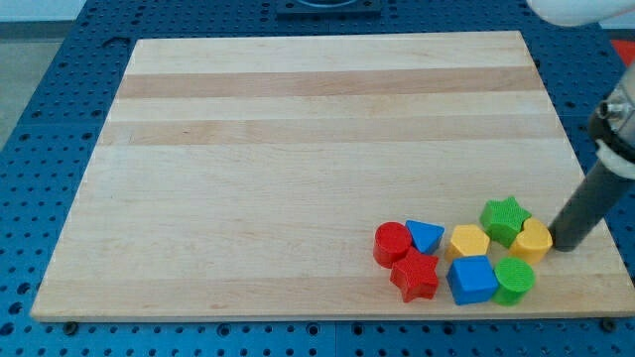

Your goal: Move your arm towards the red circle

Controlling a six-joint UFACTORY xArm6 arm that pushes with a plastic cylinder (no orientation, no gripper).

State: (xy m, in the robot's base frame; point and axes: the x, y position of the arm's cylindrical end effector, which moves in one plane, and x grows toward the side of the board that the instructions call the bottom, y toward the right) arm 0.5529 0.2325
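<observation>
Starting nearest the view's bottom, I see the red star (415,276), blue cube (471,280) and green cylinder (514,281); the red circle (392,242) sits just above them, at the cluster's left end. My tip (567,244), a bare rod holding nothing, rests beside the yellow block (533,240) at the right end. I judge the approach is hardly begun: the whole cluster lies between.

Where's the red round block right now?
The red circle sits near the view's bottom right, at the left end of the cluster, touching the blue triangle and red star.
</observation>
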